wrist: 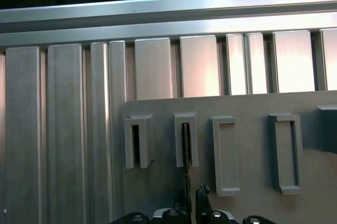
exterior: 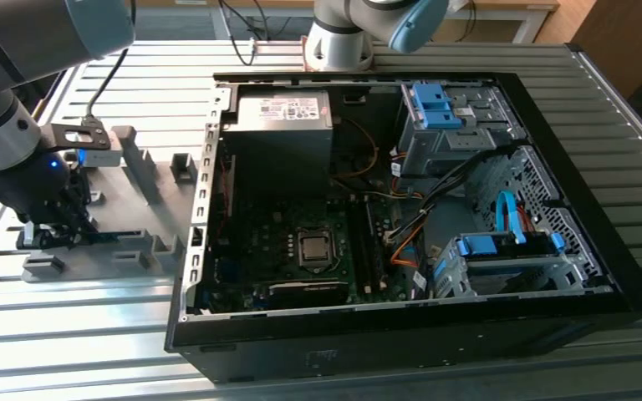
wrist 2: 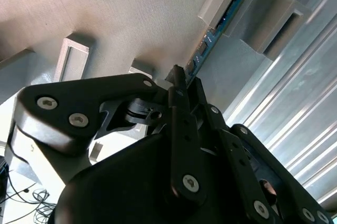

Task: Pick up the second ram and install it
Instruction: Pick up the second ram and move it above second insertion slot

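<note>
Gray rack (wrist: pixel 253 134): gripper (wrist 2: pixel 182 75) at slotted second ram (wrist 2: pixel 209 38).

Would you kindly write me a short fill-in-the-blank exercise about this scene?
The second ram stands in a slot of the gray ____. The tool is at the ram, ____ the computer case. In the exterior view, the rack lies on that view's ____ of the case. Missing words: rack; outside; left.
</note>
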Robot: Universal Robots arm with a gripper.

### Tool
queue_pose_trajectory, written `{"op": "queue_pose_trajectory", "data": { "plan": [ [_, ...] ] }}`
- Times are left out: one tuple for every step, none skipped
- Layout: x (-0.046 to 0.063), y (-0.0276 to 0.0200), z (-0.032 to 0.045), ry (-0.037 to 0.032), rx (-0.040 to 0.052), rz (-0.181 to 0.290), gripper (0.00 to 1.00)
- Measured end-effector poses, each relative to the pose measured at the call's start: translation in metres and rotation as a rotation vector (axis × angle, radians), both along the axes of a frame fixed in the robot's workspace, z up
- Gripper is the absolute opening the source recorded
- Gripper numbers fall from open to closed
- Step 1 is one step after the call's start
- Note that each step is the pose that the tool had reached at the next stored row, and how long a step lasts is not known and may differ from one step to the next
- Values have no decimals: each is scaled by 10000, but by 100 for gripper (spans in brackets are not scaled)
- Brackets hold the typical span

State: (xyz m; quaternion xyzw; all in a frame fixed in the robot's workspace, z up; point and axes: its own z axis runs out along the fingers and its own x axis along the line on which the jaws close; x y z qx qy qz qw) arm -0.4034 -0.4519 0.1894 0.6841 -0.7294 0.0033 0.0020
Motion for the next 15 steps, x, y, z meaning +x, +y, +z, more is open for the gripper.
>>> {"op": "queue_pose_trajectory", "data": {
  "plan": [
    [0, 0, 0, 0, 0, 0, 23],
    [0, 0, 0, 0, 0, 0, 21],
    [0, 0, 0, 0, 0, 0, 21],
    [0, 0, 0, 0, 0, 0, 15],
    [0, 0, 0, 0, 0, 0, 15],
    [0, 0, 0, 0, 0, 0, 15],
    [0, 0, -1, 0, 0, 0, 15],
    [0, 0, 0, 0, 0, 1, 14],
    [0, 0, -1, 0, 0, 8, 14],
    [0, 0, 0, 1, -1, 32, 14],
    [0, 0, -1, -1, 0, 110, 14],
    [0, 0, -1, -1, 0, 238, 14],
    [0, 0, -1, -1, 0, 383, 14],
    [0, -1, -1, -1, 0, 513, 14],
    [0, -2, -1, 0, 0, 581, 14]
  ]
}}
